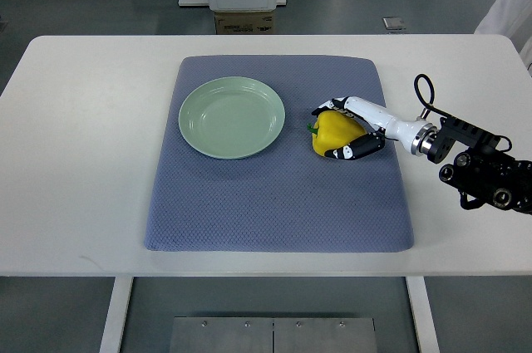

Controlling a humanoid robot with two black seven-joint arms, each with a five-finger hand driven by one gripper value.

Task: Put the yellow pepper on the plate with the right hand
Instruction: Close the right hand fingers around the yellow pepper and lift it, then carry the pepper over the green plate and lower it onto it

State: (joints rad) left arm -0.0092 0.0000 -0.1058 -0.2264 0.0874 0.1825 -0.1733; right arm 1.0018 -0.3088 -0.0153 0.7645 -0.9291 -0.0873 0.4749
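A yellow pepper (331, 131) with a green stem lies on the blue-grey mat (274, 195), to the right of the pale green plate (232, 117). My right hand (342, 129) comes in from the right edge and wraps the pepper, with fingers (331, 106) curled over its far side and the thumb against its near side. The pepper still seems to rest on the mat. The plate has nothing on it and sits a short gap left of the pepper. My left arm does not show.
The mat covers the middle of a white table (75, 162). My right forearm (482, 170), black with a looped cable, hangs over the table's right side. A white pedestal and a cardboard box (243, 21) stand beyond the far edge.
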